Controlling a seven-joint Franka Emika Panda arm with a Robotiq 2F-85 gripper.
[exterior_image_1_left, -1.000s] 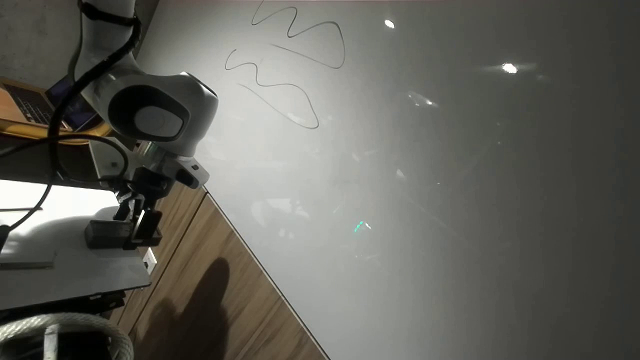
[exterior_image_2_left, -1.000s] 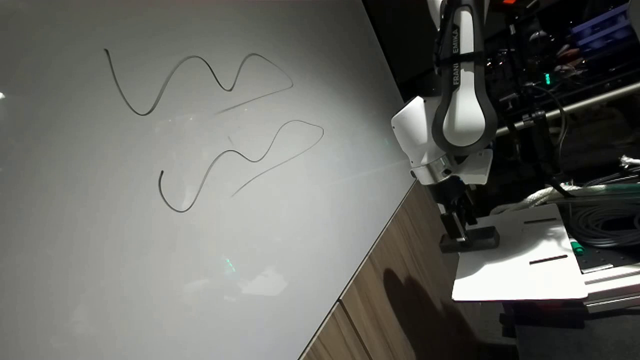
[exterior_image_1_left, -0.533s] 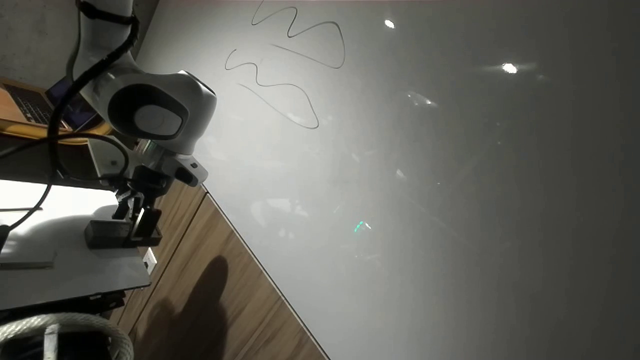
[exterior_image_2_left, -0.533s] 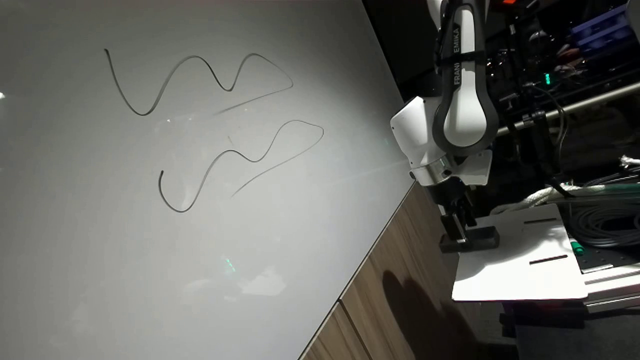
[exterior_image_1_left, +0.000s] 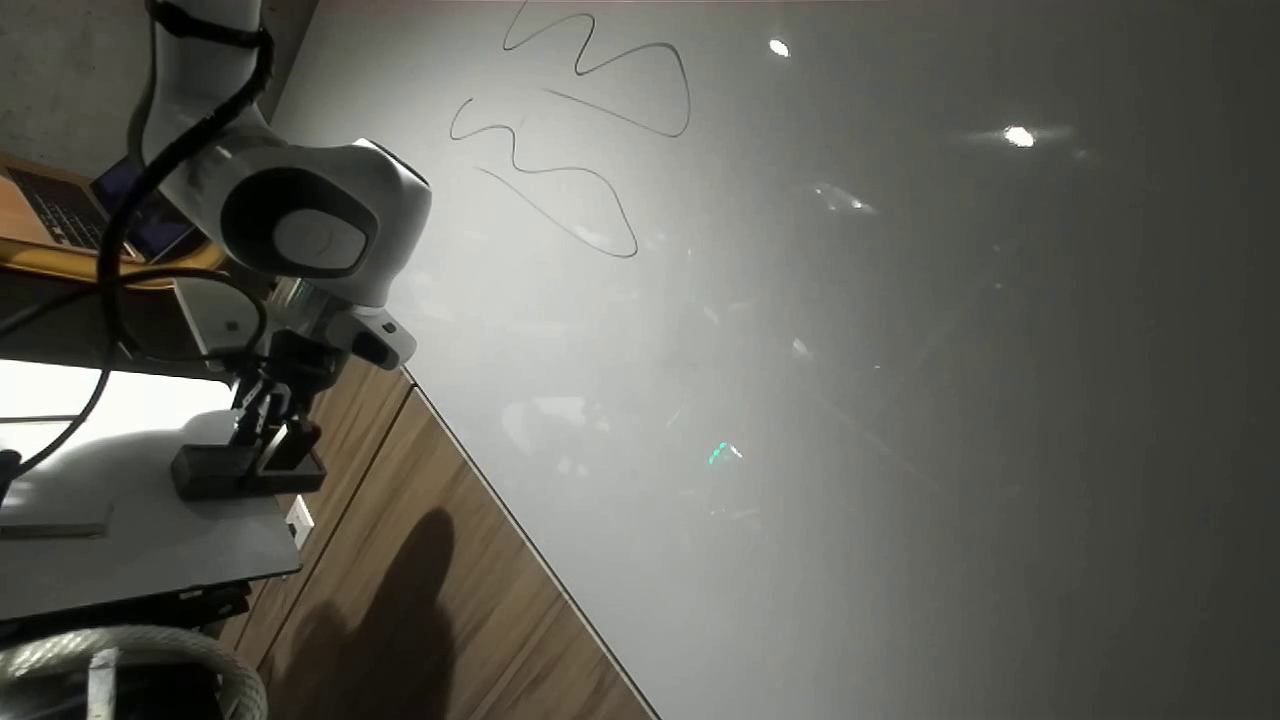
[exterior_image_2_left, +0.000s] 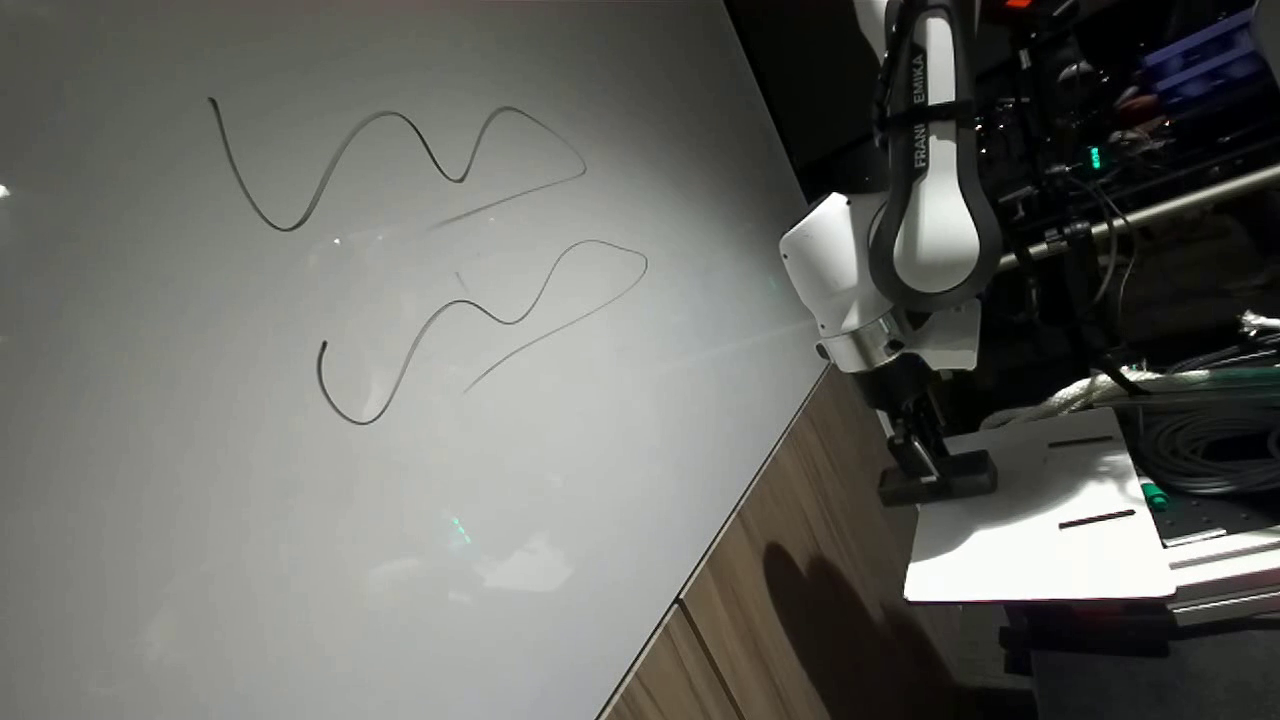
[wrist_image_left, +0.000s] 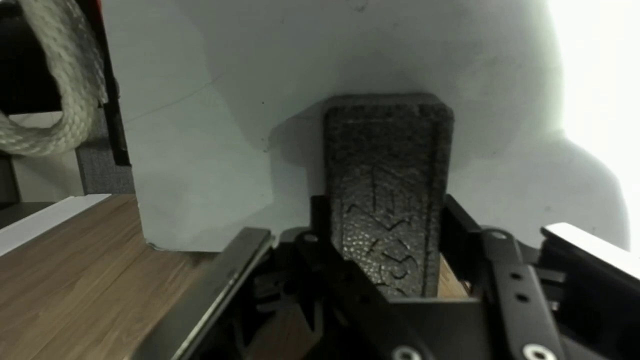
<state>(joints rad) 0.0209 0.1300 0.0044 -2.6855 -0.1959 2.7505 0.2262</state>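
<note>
One dark block (wrist_image_left: 387, 195) was pinched at both sides by the jaws; in the wrist view, the white table (wrist_image_left: 200, 200) was overhung at its near edge.

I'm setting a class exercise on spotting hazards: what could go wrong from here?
The dark block overhangs the edge of the white panel, so a poor grip could let it drop off. The gripper straddles it nearer the overhanging end, so it may tilt if lifted. Black cabling hangs in loops along the arm and might snag during a move.
</note>
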